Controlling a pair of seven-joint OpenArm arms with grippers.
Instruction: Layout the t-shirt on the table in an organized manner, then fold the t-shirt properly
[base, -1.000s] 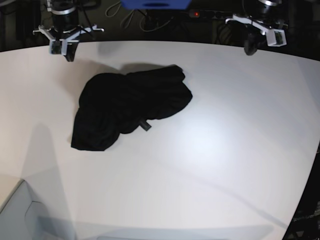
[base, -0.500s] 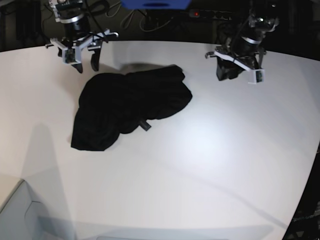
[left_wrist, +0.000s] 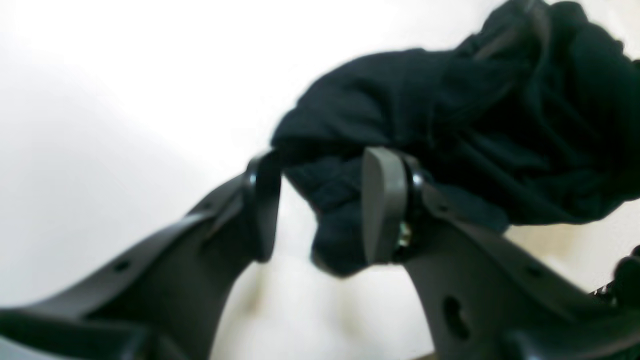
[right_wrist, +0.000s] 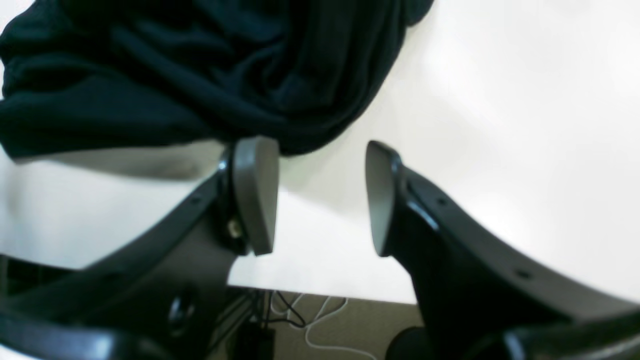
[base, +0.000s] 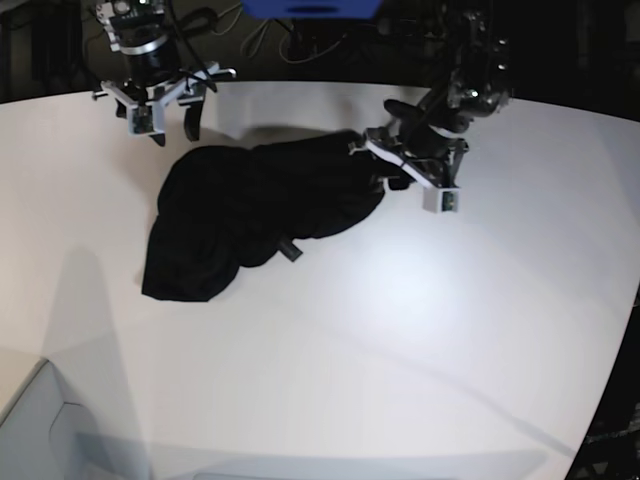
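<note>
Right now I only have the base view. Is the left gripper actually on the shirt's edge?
Observer: On the left wrist view, a fold of the t-shirt lies below the open pads of the left gripper, not yet pinched.
Operator: And the right gripper?
Observer: The right gripper is open over bare table; cloth only shows past its one fingertip.
Operator: Can you see the print or tag?
Observer: No, both wrist views show only plain dark folds.

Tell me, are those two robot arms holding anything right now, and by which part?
Nothing is held. The left fingers stand open above an edge fold of the crumpled black cloth t-shirt, not clamped. The right gripper hangs open beside it, over the white table.
</note>
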